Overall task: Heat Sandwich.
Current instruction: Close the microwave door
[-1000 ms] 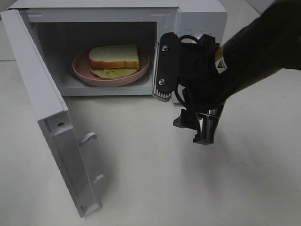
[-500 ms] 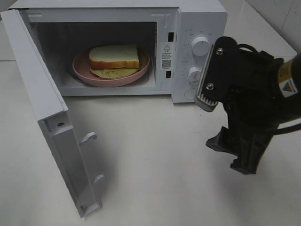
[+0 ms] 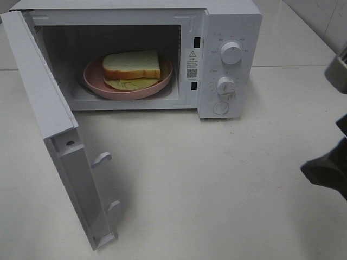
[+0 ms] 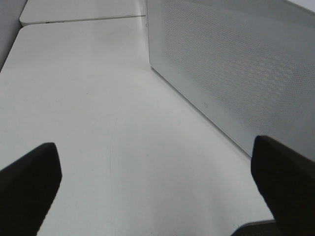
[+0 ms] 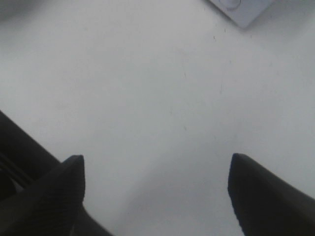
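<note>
Already the sandwich sits in the microwave; door open, heating seemingly unstarted; left gripper and right gripper released.

White box-shaped microwave oven at 11 o'clock on matte white tabletop. White hinged door swung wide open toward 8 o'clock; white latch hooks on inner edge. Round pink plate inside cavity. Control panel at 1 o'clock: upper white round knob, lower white round knob, round white button beneath. Small QR-code label on frame between cavity and panel.
</note>
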Controlling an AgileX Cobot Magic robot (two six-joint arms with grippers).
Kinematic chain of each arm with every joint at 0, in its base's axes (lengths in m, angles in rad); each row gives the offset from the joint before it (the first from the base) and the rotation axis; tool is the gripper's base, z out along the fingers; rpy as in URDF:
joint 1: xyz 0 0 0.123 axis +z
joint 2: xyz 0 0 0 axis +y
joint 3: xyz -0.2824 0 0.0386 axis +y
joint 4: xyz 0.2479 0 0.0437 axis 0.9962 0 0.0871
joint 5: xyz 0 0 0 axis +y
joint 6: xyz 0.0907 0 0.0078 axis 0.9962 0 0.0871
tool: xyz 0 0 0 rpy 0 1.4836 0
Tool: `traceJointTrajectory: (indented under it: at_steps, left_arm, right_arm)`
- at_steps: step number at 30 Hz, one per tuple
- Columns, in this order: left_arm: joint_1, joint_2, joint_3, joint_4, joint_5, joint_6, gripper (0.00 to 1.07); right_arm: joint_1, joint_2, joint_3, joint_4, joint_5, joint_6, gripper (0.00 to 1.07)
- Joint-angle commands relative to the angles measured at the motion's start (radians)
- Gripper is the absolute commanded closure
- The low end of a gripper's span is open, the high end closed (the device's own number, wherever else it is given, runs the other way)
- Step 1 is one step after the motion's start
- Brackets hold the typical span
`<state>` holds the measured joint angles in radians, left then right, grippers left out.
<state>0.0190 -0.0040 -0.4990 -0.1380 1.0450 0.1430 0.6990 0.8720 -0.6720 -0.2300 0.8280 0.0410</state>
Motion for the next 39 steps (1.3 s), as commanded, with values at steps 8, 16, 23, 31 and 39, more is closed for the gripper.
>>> traceJointTrajectory:
  at_steps: [8,16,23,31,39]
  left_arm:
    - [0.001,-0.027,0.002,0.002,-0.014,0.001,0.03]
    - [0.001,-0.027,0.002,0.002,-0.014,0.001,0.03]
    - [0.001,-0.027,0.002,0.002,-0.014,0.001,0.03]
    - [0.001,-0.027,0.002,0.002,-0.014,0.001,0.03]
    - [0.001,-0.027,0.002,0.002,-0.014,0.001,0.03]
  right_arm:
    - [0.000,-0.117,0.006,0.006,0.289,0.105,0.31]
    - [-0.068,-0.255,0.060,0.014,0.293,0.142,0.31]
    - [-0.212,-0.359,0.107,0.022,0.283,0.129,0.31]
    - [-0.348,-0.537,0.136,0.051,0.266,0.099,0.31]
    - [-0.490,-0.677,0.160,0.146,0.219,-0.001,0.31]
